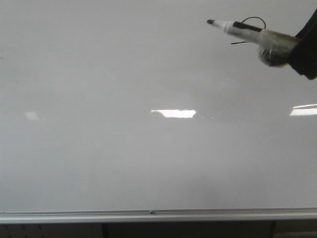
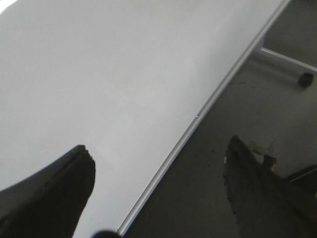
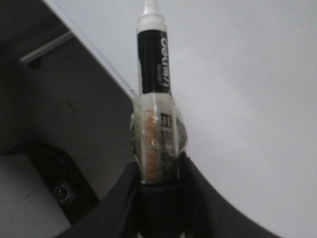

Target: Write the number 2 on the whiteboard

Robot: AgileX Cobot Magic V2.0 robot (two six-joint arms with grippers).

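Front view has my right gripper (image 1: 292,49) at the far right, closed on a marker (image 1: 245,29) wrapped in clear tape. Its dark tip points left, over the whiteboard (image 1: 124,148). Just behind the marker sits a thin black curved line with a stroke below it, mostly hidden; I cannot tell whether it is the 2. From the right wrist, the marker (image 3: 154,99) stands clamped between my fingers (image 3: 121,198). My left gripper (image 2: 158,193) is spread wide above the board's silver frame (image 2: 198,119).
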